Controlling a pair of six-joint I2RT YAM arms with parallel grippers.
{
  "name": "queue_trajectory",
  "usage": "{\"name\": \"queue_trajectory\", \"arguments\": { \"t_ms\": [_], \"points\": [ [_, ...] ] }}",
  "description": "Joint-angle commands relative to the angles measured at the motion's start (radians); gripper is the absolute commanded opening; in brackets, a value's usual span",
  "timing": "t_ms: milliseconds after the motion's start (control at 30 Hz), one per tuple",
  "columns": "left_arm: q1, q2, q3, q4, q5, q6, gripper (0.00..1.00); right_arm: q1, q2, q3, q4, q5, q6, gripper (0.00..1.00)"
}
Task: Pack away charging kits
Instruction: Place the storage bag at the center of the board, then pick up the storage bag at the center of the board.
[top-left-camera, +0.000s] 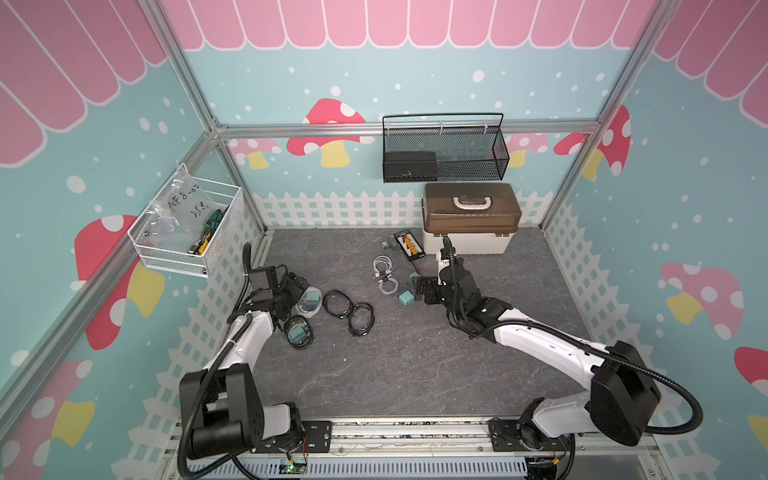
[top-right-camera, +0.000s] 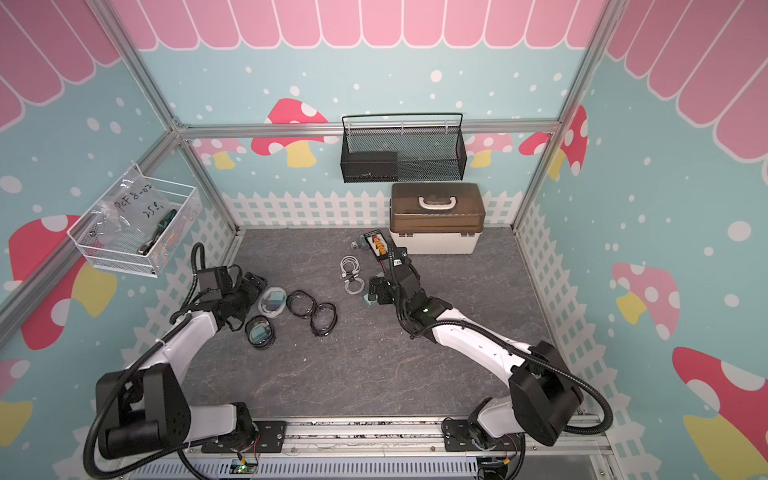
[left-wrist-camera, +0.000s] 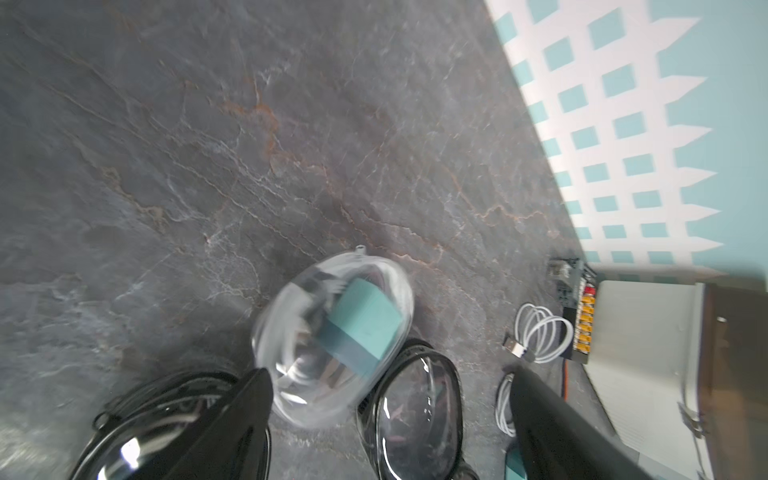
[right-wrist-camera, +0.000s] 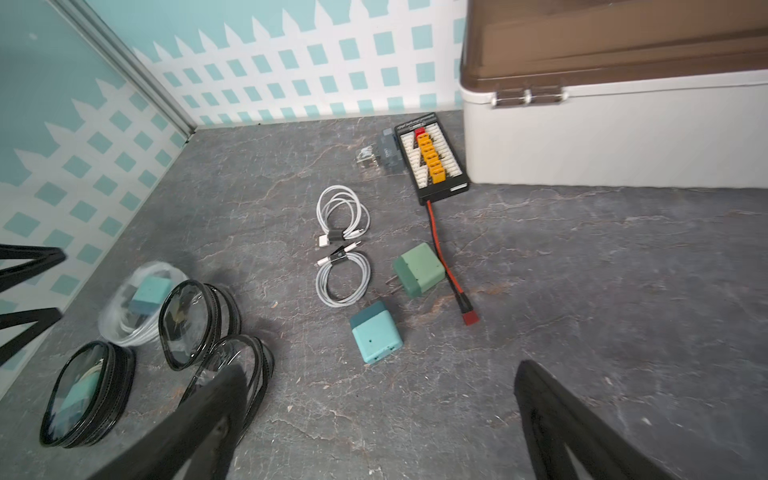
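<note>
Box (top-left-camera: 469, 243): sitting shut at the back, so you are not stowing anything inside yet.
Left gripper (left-wrist-camera: 388, 374): standing wide, pinching nothing, with the clear pouch (left-wrist-camera: 332, 345) lying free just ahead of it.
Right gripper (right-wrist-camera: 380, 368): hanging fully spread and empty above the loose parts, likely lining you up for a pick.
Clear pouch: holding one teal adapter and a white cable.
Black-rimmed pouch (top-left-camera: 299, 332): carrying another adapter.
Empty pouches (top-left-camera: 337, 303): waiting beside those.
Cable coils (right-wrist-camera: 343, 214): lying unpacked mid-table.
Adapters (right-wrist-camera: 376, 334): resting loose just beside the coils.
</note>
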Motion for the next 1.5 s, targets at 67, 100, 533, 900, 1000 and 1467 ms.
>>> {"name": "queue_trajectory", "arguments": {
  "t_ms": [67,100,533,900,1000,1467],
  "points": [
    [-0.045,-0.172,-0.002,-0.149,-0.048,0.084,0.90,-0.010,0.004,0.040,-0.195,0.072,0.021,0.99],
    [-0.089,-0.202,0.004,-0.174,-0.064,0.111,0.89,-0.014,0.005,0.031,-0.190,0.070,0.026,0.99],
    [-0.966,-0.009,0.192,-0.369,-0.616,0.236,0.82,-0.130,0.141,-0.044,-0.063,-0.086,0.019,0.84],
    [-0.997,0.392,0.377,-0.448,-0.701,0.247,0.69,-0.208,0.071,-0.130,-0.022,-0.102,-0.012,0.85],
    [-1.000,0.460,0.399,-0.447,-0.707,0.245,0.66,-0.212,0.082,-0.129,-0.022,-0.117,-0.010,0.85],
    [-0.981,0.609,0.450,-0.465,-0.762,0.220,0.43,-0.216,0.086,-0.127,-0.020,-0.152,-0.013,0.83]
  ]
}}
